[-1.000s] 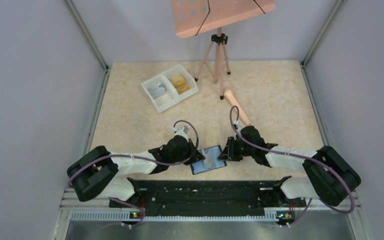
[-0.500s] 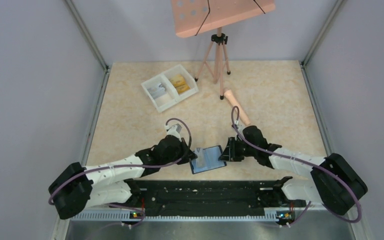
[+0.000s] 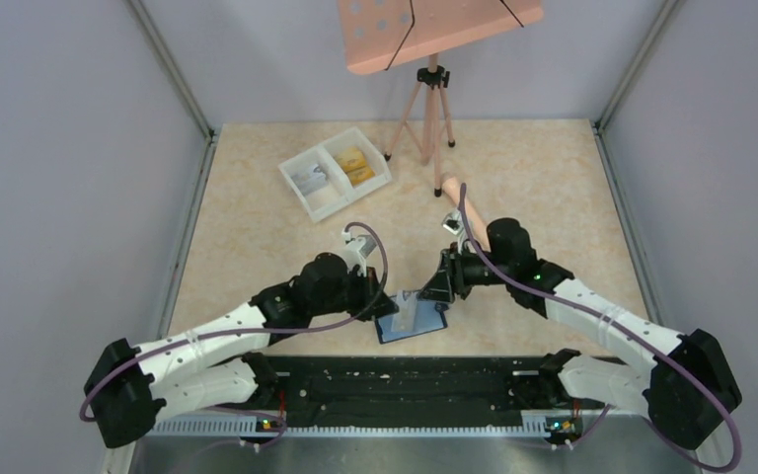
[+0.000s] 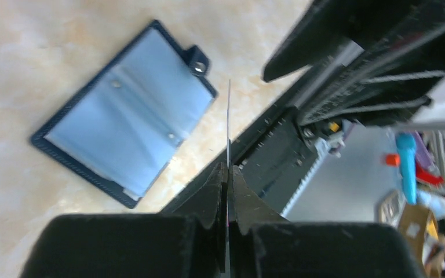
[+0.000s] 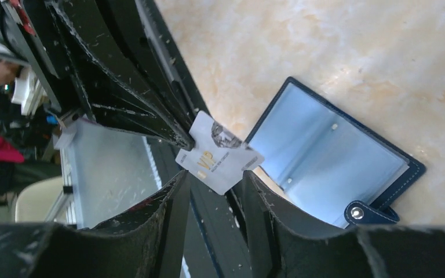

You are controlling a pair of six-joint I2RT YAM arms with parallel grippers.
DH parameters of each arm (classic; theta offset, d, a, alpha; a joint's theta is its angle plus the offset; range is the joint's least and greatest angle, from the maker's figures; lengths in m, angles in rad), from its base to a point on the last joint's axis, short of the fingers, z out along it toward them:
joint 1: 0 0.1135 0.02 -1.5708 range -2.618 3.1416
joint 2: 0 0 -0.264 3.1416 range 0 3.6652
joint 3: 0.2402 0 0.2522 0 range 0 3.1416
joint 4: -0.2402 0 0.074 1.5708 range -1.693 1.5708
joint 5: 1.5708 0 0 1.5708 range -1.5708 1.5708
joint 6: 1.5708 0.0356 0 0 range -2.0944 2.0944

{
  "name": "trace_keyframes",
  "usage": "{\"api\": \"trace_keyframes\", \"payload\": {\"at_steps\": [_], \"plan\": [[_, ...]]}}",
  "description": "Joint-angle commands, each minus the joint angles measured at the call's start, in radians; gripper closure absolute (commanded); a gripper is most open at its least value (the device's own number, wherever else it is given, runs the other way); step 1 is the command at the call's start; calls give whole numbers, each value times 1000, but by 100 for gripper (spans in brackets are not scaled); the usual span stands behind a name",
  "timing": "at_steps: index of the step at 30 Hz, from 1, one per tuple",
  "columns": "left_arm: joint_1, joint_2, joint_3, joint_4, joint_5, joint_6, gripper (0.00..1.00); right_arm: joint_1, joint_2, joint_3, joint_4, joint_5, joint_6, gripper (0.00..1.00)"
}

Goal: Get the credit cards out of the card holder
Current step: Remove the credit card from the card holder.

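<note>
The card holder (image 3: 422,324) lies open on the table near the front edge, a blue wallet with pale slots (image 4: 127,116) and a black snap tab (image 5: 371,213). My left gripper (image 3: 387,304) is shut on a grey-silver credit card (image 5: 219,159), which it holds by the edge just above the wallet. In the left wrist view the card shows edge-on as a thin line (image 4: 229,127) between the closed fingers of my left gripper (image 4: 228,168). My right gripper (image 5: 214,176) stands open, its fingers either side of the card's lower corner without clamping it.
A white two-compartment tray (image 3: 301,196) at the back left holds yellow cards (image 3: 353,164) and a grey one (image 3: 308,178). A pink tripod (image 3: 432,109) and a pink cylinder (image 3: 466,207) stand behind the right arm. The black base rail (image 3: 405,380) runs along the front edge.
My right gripper's jaws have widened and the right arm has lifted back from the wallet. The left gripper has come up with the silver card.
</note>
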Motion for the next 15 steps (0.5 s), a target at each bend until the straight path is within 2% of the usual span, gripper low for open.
{"api": "trace_keyframes", "payload": {"at_steps": [1,5,9,15], "plan": [[2,-45,45,24,218,86,100,-10,-26,68,-60,-165,-110,62],[2,-34,66,41,326,104,100,-9,22,113,-132,-220,-175,62],[2,-6,78,49,350,110,100,-9,45,119,-133,-280,-192,63],[3,37,101,63,380,111,100,-9,35,96,-121,-315,-183,71]]}}
